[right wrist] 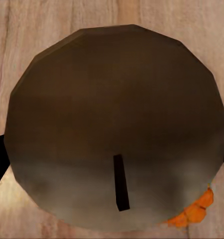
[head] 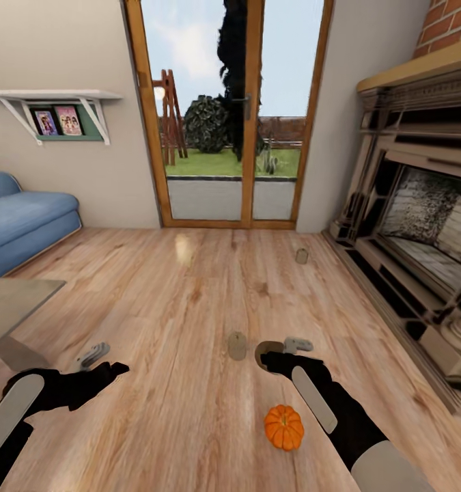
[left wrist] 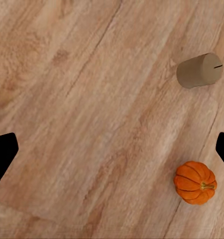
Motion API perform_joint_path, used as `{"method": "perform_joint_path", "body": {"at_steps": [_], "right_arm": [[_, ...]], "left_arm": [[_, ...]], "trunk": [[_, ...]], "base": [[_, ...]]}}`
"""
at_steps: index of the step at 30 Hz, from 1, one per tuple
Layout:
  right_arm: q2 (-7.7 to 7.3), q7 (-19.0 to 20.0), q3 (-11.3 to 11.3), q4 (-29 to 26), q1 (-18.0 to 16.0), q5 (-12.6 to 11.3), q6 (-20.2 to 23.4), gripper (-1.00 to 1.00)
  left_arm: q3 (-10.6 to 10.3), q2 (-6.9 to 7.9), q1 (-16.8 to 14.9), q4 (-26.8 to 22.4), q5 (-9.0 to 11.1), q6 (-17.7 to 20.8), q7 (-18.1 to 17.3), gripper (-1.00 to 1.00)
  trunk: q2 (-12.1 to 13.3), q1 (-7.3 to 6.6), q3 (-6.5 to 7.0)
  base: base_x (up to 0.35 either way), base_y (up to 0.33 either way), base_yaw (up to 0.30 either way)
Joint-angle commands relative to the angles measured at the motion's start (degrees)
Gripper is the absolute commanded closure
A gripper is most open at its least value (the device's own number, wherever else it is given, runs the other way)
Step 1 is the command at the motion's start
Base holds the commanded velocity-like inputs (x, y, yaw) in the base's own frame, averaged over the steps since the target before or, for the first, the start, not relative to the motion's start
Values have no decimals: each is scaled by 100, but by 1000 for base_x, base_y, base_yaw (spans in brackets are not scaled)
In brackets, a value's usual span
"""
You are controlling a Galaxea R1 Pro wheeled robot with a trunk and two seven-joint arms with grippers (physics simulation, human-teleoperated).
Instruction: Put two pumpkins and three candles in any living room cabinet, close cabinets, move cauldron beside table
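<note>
The right gripper [head: 270, 357] is closed around a candle [right wrist: 117, 124] and holds it well above the wooden floor [head: 189, 287]. In the right wrist view the candle's round top and its small dark wick are very close, with a black finger at each side of it. The left gripper [head: 114, 369] hangs high over the floor on the other side. Its two black fingertips [left wrist: 2, 154] sit far apart at the edges of the left wrist view, so it is wide open and holds nothing. A second candle [head: 237, 346] stands on the floor just beside the right gripper. A third candle [head: 302, 256] sits farther off, near the fireplace [head: 408, 219]. One orange pumpkin [head: 283, 427] rests on the floor near the right arm, a little behind the held candle. The corner of the glass table [head: 11, 301] shows at the left, next to a blue sofa [head: 25, 219]. A glass door [head: 230, 116] is straight ahead.
</note>
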Motion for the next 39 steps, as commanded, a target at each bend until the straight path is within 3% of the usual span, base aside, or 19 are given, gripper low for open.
{"method": "perform_joint_path", "body": {"at_steps": [1,7,13,16,20,23,27,39], "right_arm": [[-8,-63,18,-13,-4,-58,5,100],[-8,-62,18,-13,-4,-58,-1,100],[-8,-48,17,-8,-4,-71,-2,100],[-8,-45,12,8,-4,-80,-2,100],[0,-24,10,117,-4,-91,-2,100],[7,-25,10,140,-4,-93,-9,100],[10,-26,10,149,-4,-93,-11,100],[10,-26,10,163,-4,-101,-11,100]], "left_arm": [[-8,3,-6,-2,59,-4,58,-100],[-7,3,-7,-2,60,7,52,-100],[-7,3,-6,-7,68,16,51,-100],[-9,8,-5,-27,90,33,-20,-100],[8,65,-5,-34,102,205,-816,-100],[105,78,-5,-23,89,457,-1163,-100],[214,81,-5,-13,86,522,-1243,-100],[265,82,-5,-10,106,544,-1299,-100]], "trunk": [[-3,1,-3],[-3,1,6],[-3,1,7],[-3,1,7],[-3,1,7],[-3,1,7],[-3,1,7],[-3,1,7]], "base": [[211,260,278],[203,261,232],[181,261,-6],[114,150,-224],[21,27,-281],[9,11,-291],[103,147,-292],[62,89,-293]]}}
